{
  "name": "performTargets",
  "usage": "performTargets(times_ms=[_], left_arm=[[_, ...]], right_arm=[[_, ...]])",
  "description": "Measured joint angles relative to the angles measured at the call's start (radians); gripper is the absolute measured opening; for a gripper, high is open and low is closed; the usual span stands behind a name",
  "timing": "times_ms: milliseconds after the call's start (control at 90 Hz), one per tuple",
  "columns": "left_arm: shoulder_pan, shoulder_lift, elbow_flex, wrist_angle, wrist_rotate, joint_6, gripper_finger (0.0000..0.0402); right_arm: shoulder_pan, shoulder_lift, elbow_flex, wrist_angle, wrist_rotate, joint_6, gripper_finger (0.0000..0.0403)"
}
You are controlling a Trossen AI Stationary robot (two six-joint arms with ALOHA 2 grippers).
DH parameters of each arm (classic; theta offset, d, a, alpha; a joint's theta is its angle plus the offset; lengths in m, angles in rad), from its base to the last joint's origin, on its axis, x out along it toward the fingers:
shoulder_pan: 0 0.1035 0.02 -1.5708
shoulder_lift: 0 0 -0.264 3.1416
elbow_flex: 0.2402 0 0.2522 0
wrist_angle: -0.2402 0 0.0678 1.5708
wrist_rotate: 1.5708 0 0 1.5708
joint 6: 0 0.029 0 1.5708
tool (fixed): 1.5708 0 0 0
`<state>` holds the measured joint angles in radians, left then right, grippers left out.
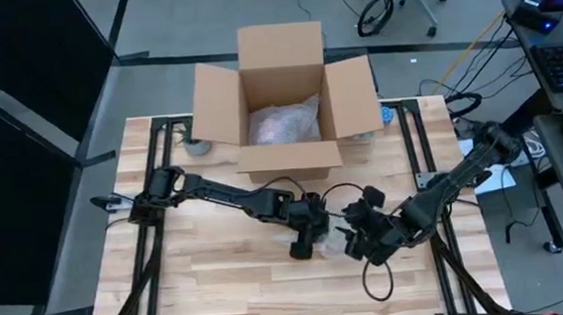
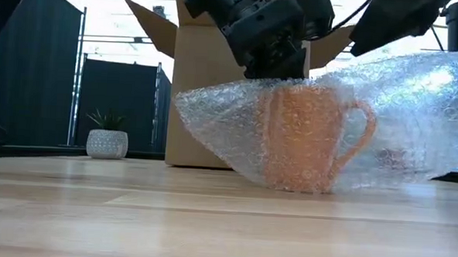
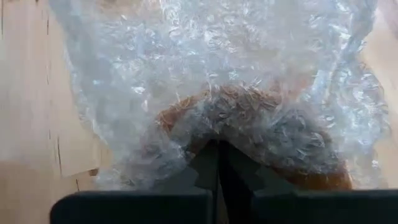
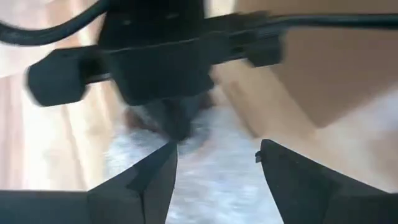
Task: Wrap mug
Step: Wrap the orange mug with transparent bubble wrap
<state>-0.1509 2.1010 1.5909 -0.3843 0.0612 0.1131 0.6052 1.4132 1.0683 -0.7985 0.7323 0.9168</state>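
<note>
Mug (image 2: pixel 306 136) stands upright under bubble wrap (image 2: pixel 214 120), handle rightward; left hand (image 3: pixel 217 163) pinches wrap, right hand (image 4: pixel 214 165) open.

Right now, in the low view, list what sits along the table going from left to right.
Small potted plant → cardboard box → bubble wrap → orange mug inside the wrap, handle pointing right. The left claw pinches the wrap just above the mug.
</note>
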Motion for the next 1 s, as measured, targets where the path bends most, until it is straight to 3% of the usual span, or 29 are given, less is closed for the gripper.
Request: performTargets(times_ms=[178,289,456,567,856,1000], left_arm=[[0.000,0.000,0.000,0.000,0.000,-0.001,0.0000],[0.000,0.000,0.000,-0.002,0.000,0.000,0.0000],[0.000,-0.001,0.000,-0.003,0.000,0.001,0.0000],[0.000,-0.002,0.001,-0.003,0.000,0.001,0.0000],[0.000,-0.002,0.002,-0.019,-0.002,0.007,0.0000],[0.001,-0.002,0.002,-0.042,-0.001,0.017,0.0000]], right_arm=[[-0.047,-0.001,-0.016,-0.039,0.025,-0.059,0.0215],[-0.110,-0.001,-0.067,-0.006,-0.071,-0.128,0.0215],[-0.172,0.000,-0.178,0.347,-0.257,-0.277,0.0215],[-0.189,0.003,-0.230,0.551,-0.297,-0.309,0.0215],[-0.232,0.060,-0.251,0.563,-0.299,-0.202,0.0215],[-0.255,0.093,-0.246,0.564,-0.360,-0.179,0.0215]])
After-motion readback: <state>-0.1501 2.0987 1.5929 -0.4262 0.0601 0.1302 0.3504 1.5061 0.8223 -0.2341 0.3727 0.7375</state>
